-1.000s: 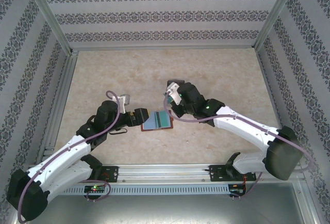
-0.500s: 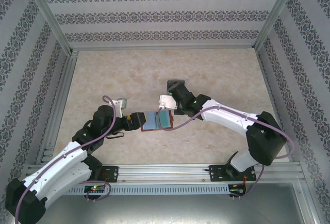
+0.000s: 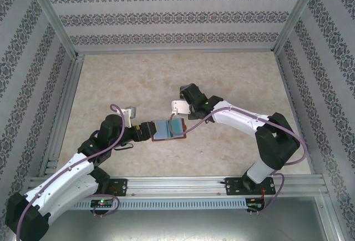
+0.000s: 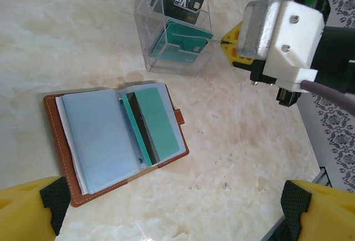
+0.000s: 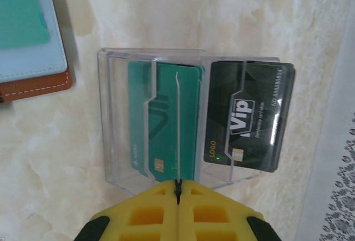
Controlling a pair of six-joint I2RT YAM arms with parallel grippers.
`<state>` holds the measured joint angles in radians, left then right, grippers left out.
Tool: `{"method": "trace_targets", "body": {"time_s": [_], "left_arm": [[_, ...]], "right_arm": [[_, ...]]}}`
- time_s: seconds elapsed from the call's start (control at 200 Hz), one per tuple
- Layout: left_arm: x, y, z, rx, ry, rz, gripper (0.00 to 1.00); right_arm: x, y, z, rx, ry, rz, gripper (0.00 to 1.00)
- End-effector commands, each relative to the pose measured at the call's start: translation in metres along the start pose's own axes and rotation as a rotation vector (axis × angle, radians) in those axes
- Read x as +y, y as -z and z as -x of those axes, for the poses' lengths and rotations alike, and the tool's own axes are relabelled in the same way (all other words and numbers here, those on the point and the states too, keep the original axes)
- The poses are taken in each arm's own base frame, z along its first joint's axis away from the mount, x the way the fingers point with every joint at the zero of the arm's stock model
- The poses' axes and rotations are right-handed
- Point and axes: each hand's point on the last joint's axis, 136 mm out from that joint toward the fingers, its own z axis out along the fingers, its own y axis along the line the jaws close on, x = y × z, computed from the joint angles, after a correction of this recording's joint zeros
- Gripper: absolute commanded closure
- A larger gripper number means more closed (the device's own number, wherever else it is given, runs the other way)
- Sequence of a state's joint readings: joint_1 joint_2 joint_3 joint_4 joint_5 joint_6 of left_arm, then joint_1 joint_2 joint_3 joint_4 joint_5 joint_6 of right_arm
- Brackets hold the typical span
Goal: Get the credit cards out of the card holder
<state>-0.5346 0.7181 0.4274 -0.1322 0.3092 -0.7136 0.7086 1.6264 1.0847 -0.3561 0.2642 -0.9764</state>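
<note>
The card holder lies open on the table, brown leather with blue-grey sleeves. A green card and a dark-striped card sit in its right sleeves. My left gripper hangs open just left of it, apart from it. My right gripper is shut, tips at the near rim of a clear card stand. The stand holds green cards and a black VIP card. A thin pale line runs from the fingertips over the green cards; whether it is a held card's edge I cannot tell.
The card holder's corner lies just left of the stand. Patterned walls and aluminium posts enclose the marble-look table. A rail runs along the near edge.
My right gripper turned and came down over the clear stand, and its elbow folded in. The left gripper edged slightly away from the holder and stayed open.
</note>
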Motion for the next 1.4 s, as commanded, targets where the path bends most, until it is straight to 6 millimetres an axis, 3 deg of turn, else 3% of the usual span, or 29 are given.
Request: {"method": "trace_targets", "body": {"time_s": [0.0, 0.305, 0.37, 0.48, 0.824, 0.944, 1.094, 1.394], "left_arm": [[0.008, 0.001, -0.004, 0.003, -0.012, 0.026, 0.01], [0.009, 0.001, -0.004, 0.003, -0.012, 0.031, 0.01], [0.009, 0.001, -0.003, 0.001, -0.013, 0.031, 0.01], [0.009, 0.001, -0.003, 0.001, -0.014, 0.031, 0.01], [0.010, 0.001, -0.004, 0.001, -0.017, 0.035, 0.01], [0.010, 0.001, -0.004, 0.004, -0.017, 0.036, 0.01], [0.012, -0.002, -0.005, 0.012, -0.012, 0.041, 0.01], [0.014, -0.016, -0.008, 0.047, 0.042, 0.042, 0.00]], "right_arm": [[0.001, -0.006, 0.002, 0.000, 0.008, 0.027, 1.00], [-0.003, -0.021, -0.003, 0.009, -0.062, 0.050, 1.00], [-0.005, -0.023, -0.003, 0.017, -0.072, 0.041, 0.87], [-0.008, -0.028, -0.005, 0.035, -0.086, 0.035, 0.78], [-0.020, -0.036, -0.006, 0.067, -0.113, -0.005, 0.75], [-0.033, -0.022, 0.000, 0.020, -0.186, -0.047, 0.72], [-0.046, 0.009, 0.010, -0.084, -0.362, -0.089, 0.68], [-0.026, 0.044, 0.031, -0.264, -0.774, -0.028, 0.69]]}}
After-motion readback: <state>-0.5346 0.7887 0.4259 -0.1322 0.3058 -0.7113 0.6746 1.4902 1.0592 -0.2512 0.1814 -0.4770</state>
